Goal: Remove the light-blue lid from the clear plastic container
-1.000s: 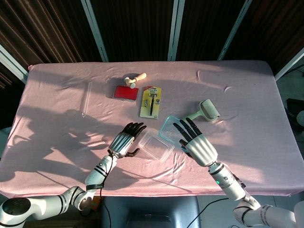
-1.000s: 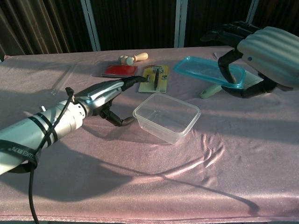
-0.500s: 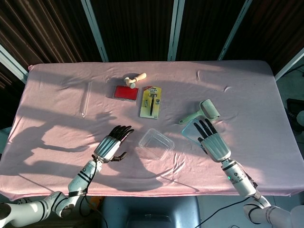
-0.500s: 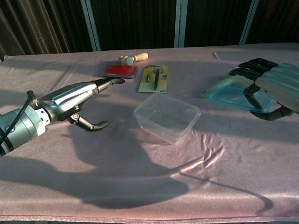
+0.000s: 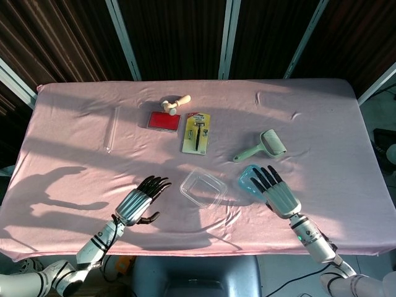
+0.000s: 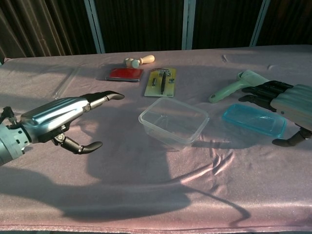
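Observation:
The clear plastic container (image 5: 203, 188) (image 6: 174, 121) stands uncovered near the table's front middle. Its light-blue lid (image 5: 249, 180) (image 6: 253, 119) lies flat on the pink cloth to the container's right, apart from it. My right hand (image 5: 277, 192) (image 6: 286, 104) hovers open at the lid's right edge, fingers spread over its near side and holding nothing. Well to the left of the container, my left hand (image 5: 138, 202) (image 6: 57, 120) is open and empty, with the fingers extended and the thumb curled below.
A pale green lint roller (image 5: 262, 145) (image 6: 236, 86) lies behind the lid. Further back are a packaged razor (image 5: 197, 132) (image 6: 162, 81), a red pad (image 5: 163, 120) (image 6: 125, 73), a wooden stamp (image 5: 175, 103) (image 6: 139, 61) and a clear tube (image 5: 112, 129).
My right hand carried the lid rightwards and down, laid it on the cloth and let go. My left hand drew back from the container to the left and towards the front edge.

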You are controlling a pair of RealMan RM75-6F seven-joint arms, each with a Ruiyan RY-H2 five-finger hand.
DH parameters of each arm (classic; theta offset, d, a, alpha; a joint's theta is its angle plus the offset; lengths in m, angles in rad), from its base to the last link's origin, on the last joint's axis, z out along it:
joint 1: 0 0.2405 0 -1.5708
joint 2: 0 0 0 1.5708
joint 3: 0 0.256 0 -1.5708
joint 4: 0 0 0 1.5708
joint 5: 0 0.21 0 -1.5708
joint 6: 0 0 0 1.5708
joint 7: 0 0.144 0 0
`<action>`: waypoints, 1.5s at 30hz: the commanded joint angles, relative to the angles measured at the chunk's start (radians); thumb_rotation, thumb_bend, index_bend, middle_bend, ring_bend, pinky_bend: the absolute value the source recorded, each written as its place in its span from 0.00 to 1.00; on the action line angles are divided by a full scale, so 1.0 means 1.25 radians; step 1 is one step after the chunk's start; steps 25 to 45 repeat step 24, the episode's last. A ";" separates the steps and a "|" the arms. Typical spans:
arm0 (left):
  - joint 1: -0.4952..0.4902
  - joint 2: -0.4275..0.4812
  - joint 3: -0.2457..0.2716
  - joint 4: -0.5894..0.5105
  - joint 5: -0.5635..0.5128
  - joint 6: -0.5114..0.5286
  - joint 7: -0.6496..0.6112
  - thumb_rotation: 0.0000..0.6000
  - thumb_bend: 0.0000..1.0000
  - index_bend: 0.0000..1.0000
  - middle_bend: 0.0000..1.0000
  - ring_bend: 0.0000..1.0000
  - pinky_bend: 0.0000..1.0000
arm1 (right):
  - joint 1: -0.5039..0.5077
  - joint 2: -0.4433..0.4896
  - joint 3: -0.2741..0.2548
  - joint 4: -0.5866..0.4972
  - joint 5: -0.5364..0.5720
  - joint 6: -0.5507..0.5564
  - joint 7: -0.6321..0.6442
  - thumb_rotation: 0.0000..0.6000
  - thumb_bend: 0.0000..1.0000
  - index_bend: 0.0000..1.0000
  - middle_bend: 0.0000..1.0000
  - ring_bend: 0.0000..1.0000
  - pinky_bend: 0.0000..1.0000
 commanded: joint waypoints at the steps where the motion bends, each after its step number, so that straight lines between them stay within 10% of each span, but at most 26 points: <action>1: 0.033 0.058 0.040 -0.051 0.032 0.038 -0.001 1.00 0.33 0.00 0.00 0.00 0.00 | -0.033 0.121 -0.030 -0.147 0.002 0.010 -0.030 1.00 0.22 0.00 0.00 0.00 0.00; 11: 0.188 0.259 0.146 -0.169 0.087 0.215 0.091 1.00 0.33 0.00 0.00 0.00 0.00 | -0.213 0.356 -0.087 -0.467 0.048 0.197 -0.134 1.00 0.22 0.00 0.00 0.00 0.00; 17: 0.308 0.250 0.125 -0.069 0.050 0.354 0.100 1.00 0.33 0.00 0.00 0.00 0.00 | -0.334 0.331 -0.063 -0.380 0.071 0.363 0.053 1.00 0.22 0.00 0.00 0.00 0.00; 45: 0.318 0.284 0.103 -0.076 0.045 0.343 0.063 1.00 0.34 0.00 0.00 0.00 0.00 | -0.340 0.331 -0.045 -0.353 0.064 0.345 0.072 1.00 0.22 0.00 0.00 0.00 0.00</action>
